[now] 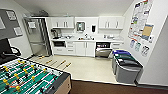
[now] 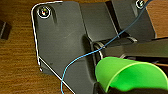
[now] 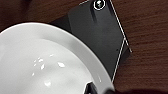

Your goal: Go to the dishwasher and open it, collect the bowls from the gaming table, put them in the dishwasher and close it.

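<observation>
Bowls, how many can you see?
2. A green bowl is close up in the left wrist view, and a white bowl is close up in the right wrist view. More may be hidden elsewhere.

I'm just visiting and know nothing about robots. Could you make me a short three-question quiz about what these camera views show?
1. True or false: the dishwasher under the counter stands open.
2. What colour is the bowl in the left wrist view? A) orange B) green C) blue
3. Fill in: the bowl in the right wrist view is ____.

Key: 1 true, its dark inside shows above the lowered door; 2 B; 3 white.
</observation>
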